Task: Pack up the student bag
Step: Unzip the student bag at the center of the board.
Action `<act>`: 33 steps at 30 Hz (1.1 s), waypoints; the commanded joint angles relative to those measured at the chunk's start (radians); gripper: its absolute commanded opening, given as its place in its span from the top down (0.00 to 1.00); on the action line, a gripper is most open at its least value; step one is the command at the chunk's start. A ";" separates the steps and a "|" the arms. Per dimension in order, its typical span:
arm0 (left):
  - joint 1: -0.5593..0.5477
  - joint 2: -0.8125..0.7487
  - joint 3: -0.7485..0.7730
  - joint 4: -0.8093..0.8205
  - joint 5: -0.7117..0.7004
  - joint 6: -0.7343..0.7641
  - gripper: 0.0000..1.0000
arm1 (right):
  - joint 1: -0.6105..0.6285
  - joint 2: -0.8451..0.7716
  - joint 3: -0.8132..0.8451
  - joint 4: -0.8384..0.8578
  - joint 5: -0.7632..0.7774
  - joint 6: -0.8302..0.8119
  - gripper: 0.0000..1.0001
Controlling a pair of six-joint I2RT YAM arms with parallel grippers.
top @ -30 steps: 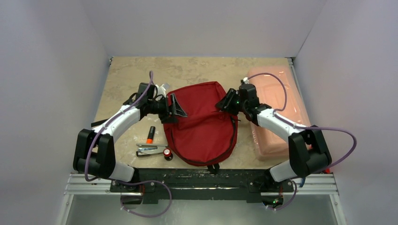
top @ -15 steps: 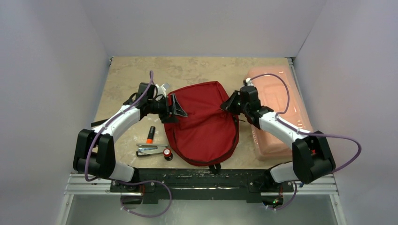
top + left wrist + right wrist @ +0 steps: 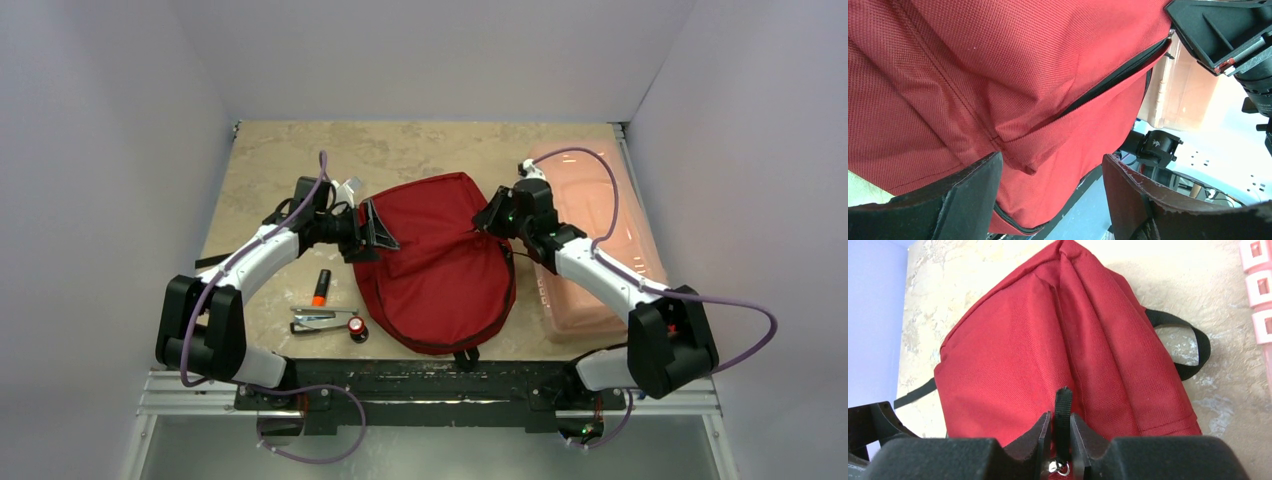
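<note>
Red woven fabric fills the middle of the overhead view: the dark red rounded backpack lies flat at the centre of the beige marbled tabletop, its right edge just beside the pale pink translucent plastic box on the right of the frame. The left gripper sits at the bag's upper-left edge with its 2 fingers spread wide. A loose fold of fabric hangs between them, but nothing is pinched. The right gripper, at the bag's upper right, is clenched on a narrow black fabric zipper pull. The main risk, as I judge it, is that tugging this pull drags the whole bag instead of running the slider, because the other side is not anchored. The thin tab could also slip out of the fingers, or the black zipper track could snag on the creased cloth around it. A sliding bag might sweep onto the grey stapler, the orange marker and the small red round object lying at centre left. Only the right wrist view shows the tab actually caught between the fingers. Only the left wrist view shows the spread fingers and the fold, and only the overhead view shows the loose items waiting.
</note>
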 commanded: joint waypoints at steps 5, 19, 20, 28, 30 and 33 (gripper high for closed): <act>0.002 -0.022 -0.001 0.042 0.032 0.019 0.28 | -0.003 0.016 0.082 0.027 0.039 -0.056 0.76; 0.002 -0.021 -0.005 0.044 0.034 0.018 0.28 | -0.002 0.021 0.091 -0.077 0.142 -0.088 0.57; 0.002 -0.021 -0.003 0.048 0.036 0.015 0.28 | -0.002 0.017 0.083 -0.077 0.151 -0.085 0.53; 0.002 -0.024 -0.008 0.050 0.036 0.015 0.28 | -0.018 0.030 0.000 0.085 -0.058 -0.012 0.55; 0.002 -0.027 -0.009 0.047 0.033 0.017 0.28 | -0.017 0.045 0.006 0.096 -0.074 0.001 0.68; 0.002 -0.026 -0.009 0.043 0.031 0.021 0.28 | -0.017 0.045 0.026 0.057 -0.011 -0.009 0.82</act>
